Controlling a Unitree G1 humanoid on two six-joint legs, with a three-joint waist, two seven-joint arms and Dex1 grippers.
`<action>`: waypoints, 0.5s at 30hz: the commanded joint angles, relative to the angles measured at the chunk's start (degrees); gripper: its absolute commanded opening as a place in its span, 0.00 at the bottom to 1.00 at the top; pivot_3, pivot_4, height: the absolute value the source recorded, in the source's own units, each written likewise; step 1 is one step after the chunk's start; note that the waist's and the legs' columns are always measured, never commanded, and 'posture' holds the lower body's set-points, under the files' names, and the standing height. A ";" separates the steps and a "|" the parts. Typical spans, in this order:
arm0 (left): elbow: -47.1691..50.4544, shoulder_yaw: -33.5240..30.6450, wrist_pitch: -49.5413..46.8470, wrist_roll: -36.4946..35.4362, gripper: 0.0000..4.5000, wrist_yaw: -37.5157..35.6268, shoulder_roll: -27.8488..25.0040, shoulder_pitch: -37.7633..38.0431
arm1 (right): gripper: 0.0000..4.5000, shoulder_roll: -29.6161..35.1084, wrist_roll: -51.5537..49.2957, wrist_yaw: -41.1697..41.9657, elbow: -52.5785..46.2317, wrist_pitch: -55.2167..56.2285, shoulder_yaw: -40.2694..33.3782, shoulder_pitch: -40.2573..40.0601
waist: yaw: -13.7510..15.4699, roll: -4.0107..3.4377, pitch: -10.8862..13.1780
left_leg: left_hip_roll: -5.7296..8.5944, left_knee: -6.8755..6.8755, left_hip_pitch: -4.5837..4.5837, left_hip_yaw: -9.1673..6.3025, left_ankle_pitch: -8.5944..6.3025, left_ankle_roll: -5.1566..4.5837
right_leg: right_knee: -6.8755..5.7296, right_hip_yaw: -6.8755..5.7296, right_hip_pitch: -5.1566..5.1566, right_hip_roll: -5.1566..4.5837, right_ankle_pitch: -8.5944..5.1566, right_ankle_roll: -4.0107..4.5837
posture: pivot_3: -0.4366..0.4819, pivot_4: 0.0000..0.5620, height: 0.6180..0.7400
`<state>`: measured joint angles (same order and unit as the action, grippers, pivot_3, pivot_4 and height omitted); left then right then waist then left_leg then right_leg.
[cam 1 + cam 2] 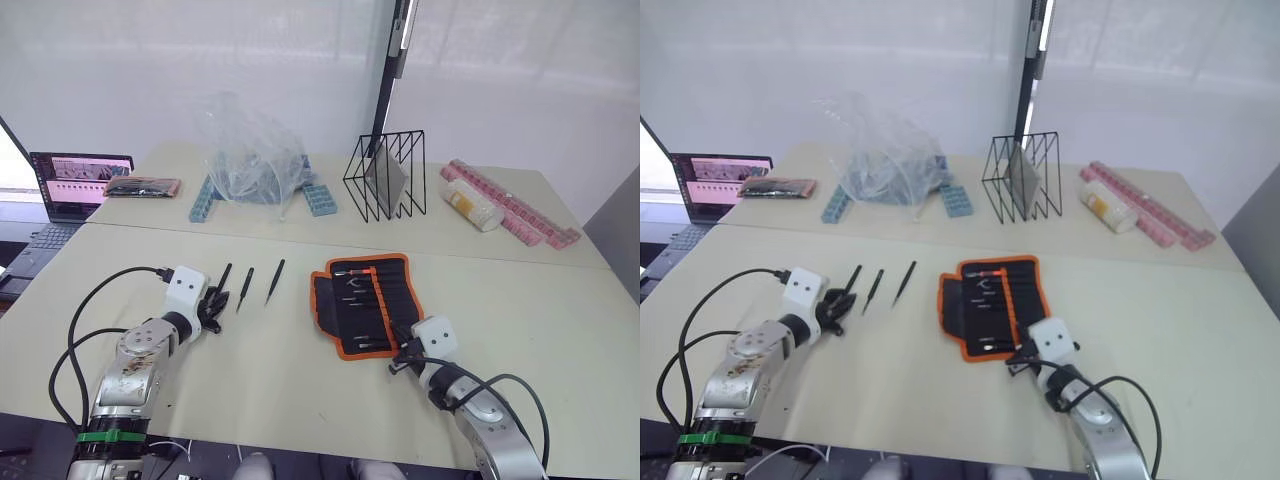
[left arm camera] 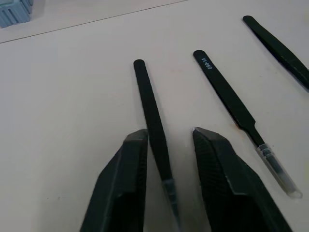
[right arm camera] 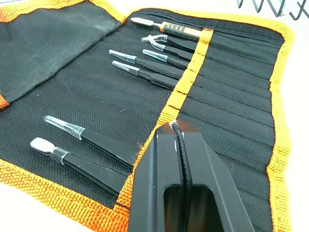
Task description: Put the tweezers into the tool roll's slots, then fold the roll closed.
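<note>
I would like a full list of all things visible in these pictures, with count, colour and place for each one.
tweezers: three loose, black, on the near table left of the roll; the leftmost lies between the left gripper's open fingers
tool roll: one, black with orange edging, open flat at the centre; several tools already in its slots
wire rack: one, black, far table
plastic bag: one, clear, over blue blocks, far table
pink strips: a row, far right
laptop: one, open, far left
left gripper: open, around a tweezer
right gripper: shut, over the roll's near edge
</note>
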<state>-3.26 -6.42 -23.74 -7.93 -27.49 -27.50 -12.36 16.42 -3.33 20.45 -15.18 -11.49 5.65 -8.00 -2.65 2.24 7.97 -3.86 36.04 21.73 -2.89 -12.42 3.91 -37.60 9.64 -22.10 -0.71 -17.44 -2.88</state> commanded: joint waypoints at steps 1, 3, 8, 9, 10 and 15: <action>-2.89 1.31 -1.13 1.28 0.00 0.46 -0.04 0.33 | 0.00 -0.12 0.39 0.36 2.26 -2.67 1.43 -1.45 | -0.07 -0.09 -0.05 | 0.00 0.00 0.00 0.00 0.00 0.00 | 0.00 0.00 -0.01 0.01 0.00 0.00 | 0.48 0.27 0.84; -2.88 0.76 -1.14 1.11 0.00 0.76 -0.16 0.16 | 0.00 -0.10 0.39 0.36 2.29 -2.66 1.44 -1.45 | -0.11 -0.17 -0.07 | 0.00 -0.01 0.00 0.00 0.00 0.00 | 0.00 0.01 -0.02 0.02 0.00 0.00 | 0.48 0.27 0.84; -1.51 -0.81 -0.41 0.90 0.00 1.39 -0.77 0.34 | 0.00 -0.15 0.39 0.39 2.39 -2.65 1.62 -1.36 | -0.22 -0.17 -0.07 | -0.01 -0.03 0.02 -0.01 0.00 0.00 | 0.00 0.02 -0.04 0.04 0.00 0.00 | 0.48 0.27 0.84; -1.06 -1.14 -0.36 0.80 0.00 1.48 -0.91 0.39 | 0.00 -0.16 0.39 0.41 2.42 -2.63 1.65 -1.34 | -0.27 -0.17 -0.06 | -0.02 -0.03 0.03 -0.01 0.00 0.00 | 0.00 0.02 -0.05 0.04 -0.01 0.00 | 0.48 0.27 0.84; 0.04 -1.95 -0.44 0.51 0.00 1.78 -1.15 0.37 | 0.00 -0.16 0.40 0.41 2.46 -2.60 1.67 -1.31 | -0.30 -0.17 -0.06 | -0.02 -0.04 0.04 -0.03 0.00 0.00 | 0.01 0.02 -0.07 0.05 -0.01 0.00 | 0.48 0.27 0.84; 5.37 -4.53 -1.17 -0.51 0.00 0.90 -3.90 -0.26 | 0.00 -0.01 0.49 0.50 2.46 -2.56 1.78 -1.34 | -0.97 0.03 0.10 | -0.06 -0.06 0.40 -0.05 0.00 -0.01 | -0.01 0.02 -0.12 0.11 0.13 -0.25 | 0.48 0.27 0.84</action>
<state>-1.60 -8.44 -24.56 -7.96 -26.52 -29.47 -12.20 16.18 -3.42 20.74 -15.51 -11.48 6.45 -7.82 -3.62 2.27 8.07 -3.93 35.98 22.17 -2.97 -12.42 3.90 -37.62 9.65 -22.24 -0.58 -17.27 -3.21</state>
